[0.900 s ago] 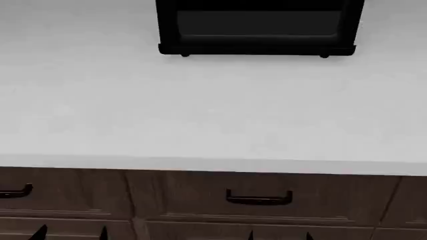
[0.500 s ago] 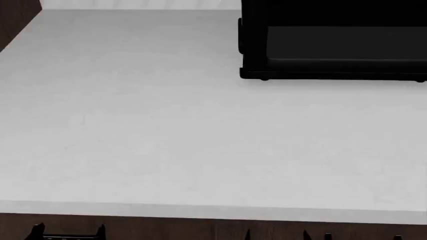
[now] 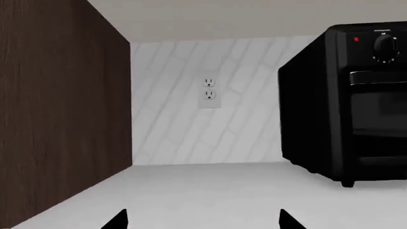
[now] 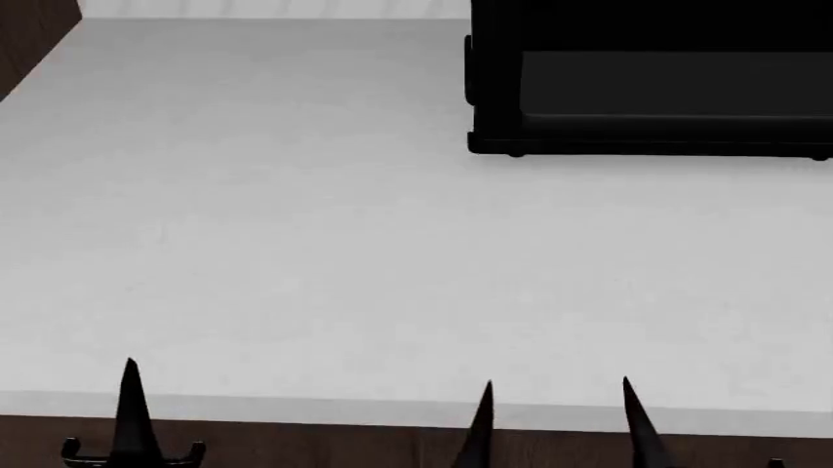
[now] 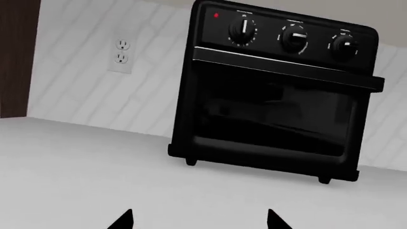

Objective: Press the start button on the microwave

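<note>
The microwave [image 4: 651, 88] is a black box with a dark glass door, standing at the far right of the white counter [image 4: 326, 244]. In the right wrist view it [image 5: 273, 105] faces me, with three knobs along its top panel [image 5: 294, 37] and a small red light [image 5: 216, 15]. The left wrist view shows its left part [image 3: 356, 105]. My right gripper [image 4: 557, 414] is open and empty over the counter's front edge, far short of the microwave. My left gripper [image 3: 202, 220] is open and empty; only one of its fingertips [image 4: 131, 390] shows in the head view.
A dark wood cabinet side [image 3: 57, 114] rises at the counter's left end [image 4: 33, 34]. A wall outlet [image 3: 209, 93] sits on the white tiled backsplash left of the microwave. A drawer handle [image 4: 78, 453] shows below the counter edge.
The head view first shifted, so the microwave went from top centre to top right. Since half a second ago, both grippers' fingertips have risen into the bottom of the head view.
</note>
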Tool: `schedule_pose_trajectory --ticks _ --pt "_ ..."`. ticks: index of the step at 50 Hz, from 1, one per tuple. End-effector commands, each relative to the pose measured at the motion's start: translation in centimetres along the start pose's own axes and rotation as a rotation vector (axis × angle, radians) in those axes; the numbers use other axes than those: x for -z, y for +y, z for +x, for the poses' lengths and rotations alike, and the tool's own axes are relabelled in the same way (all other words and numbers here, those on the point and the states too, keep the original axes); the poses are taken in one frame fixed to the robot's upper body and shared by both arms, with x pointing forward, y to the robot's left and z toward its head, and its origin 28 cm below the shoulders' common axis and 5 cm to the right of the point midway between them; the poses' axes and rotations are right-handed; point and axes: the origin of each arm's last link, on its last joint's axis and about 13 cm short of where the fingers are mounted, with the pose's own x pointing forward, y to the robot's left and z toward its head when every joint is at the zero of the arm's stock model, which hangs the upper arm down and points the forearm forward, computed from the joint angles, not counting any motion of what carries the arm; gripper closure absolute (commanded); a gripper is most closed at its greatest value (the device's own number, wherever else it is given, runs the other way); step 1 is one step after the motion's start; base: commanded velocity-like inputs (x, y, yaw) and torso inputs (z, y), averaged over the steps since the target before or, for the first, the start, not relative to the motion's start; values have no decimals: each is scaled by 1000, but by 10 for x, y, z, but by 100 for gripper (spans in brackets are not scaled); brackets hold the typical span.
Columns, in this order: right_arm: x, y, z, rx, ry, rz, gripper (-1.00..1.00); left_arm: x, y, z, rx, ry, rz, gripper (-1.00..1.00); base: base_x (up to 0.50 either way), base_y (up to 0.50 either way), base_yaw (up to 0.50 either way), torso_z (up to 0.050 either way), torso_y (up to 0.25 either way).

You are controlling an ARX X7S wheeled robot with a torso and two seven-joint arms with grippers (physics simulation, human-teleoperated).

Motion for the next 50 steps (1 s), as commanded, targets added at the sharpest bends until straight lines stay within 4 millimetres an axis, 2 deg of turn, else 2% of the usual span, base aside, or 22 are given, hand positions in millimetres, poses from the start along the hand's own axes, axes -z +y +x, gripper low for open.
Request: schedule_pose_trajectory --ticks 1,27,50 --pt "-15 -2 -2 17 -86 -43 -100 -19 1 0 -26 -122 8 -100 0 0 0 0 0" --pt "-20 -1 -3 0 -124 4 -100 -22 1 -2 -26 -146 21 -100 0 0 0 0 0" --pt "-20 -2 -3 6 -129 10 -100 -21 -1 -1 -17 -143 32 -100 0 493 0 0 0"
